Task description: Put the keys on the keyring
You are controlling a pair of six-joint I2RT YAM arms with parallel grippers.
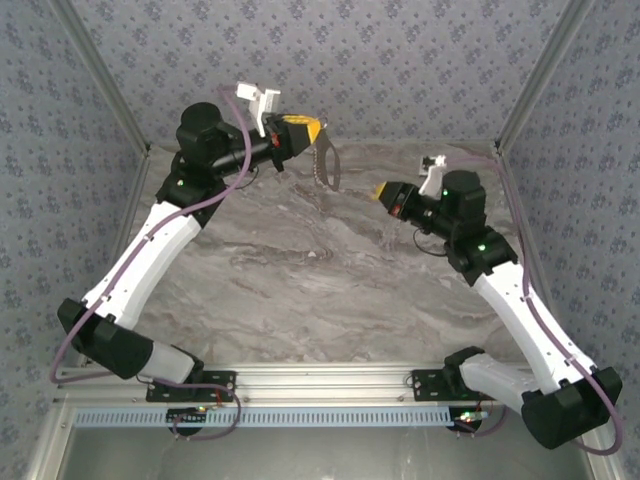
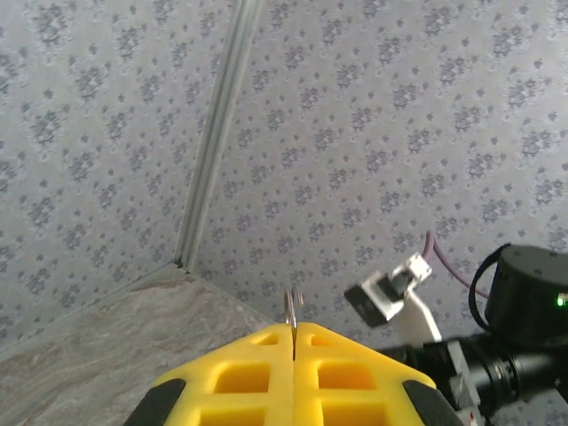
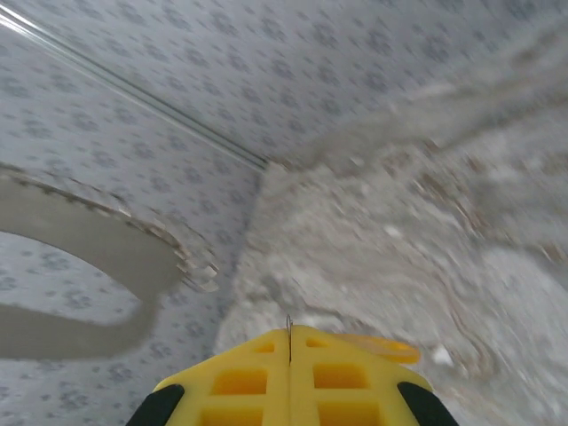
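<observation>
Enclosure: grey patterned wallpaper point(image 1: 400, 60) on three sides, with a grey marble-look table point(image 1: 300, 280) as the work surface. Left arm is raised toward the far left corner. The left gripper point(image 1: 314, 130) has its yellow fingers point(image 2: 257, 373) pressed together, pinching the keyring point(image 1: 322, 166). From above, the keyring hangs from the tips as a thin grey loop over the far part of the table, clear of the surface. In the left wrist view only a thin metal edge of it point(image 2: 292, 307) stands up out of the seam between the fingers. The right arm point(image 2: 524, 302) is visible beyond. The right gripper point(image 1: 382, 190) is held to the right of the hanging loop, near it but apart, tips pointing toward it. Its fingers are also closed flat against each other, with a fine metal sliver in the seam. The keys point(image 3: 383, 348), a tiny orange-yellow oblong, sit right at the tip of the right-hand finger, touching it. The right wrist view also shows the keyring close and blurred at left, with its beaded edge point(image 3: 191, 264) discernible.
</observation>
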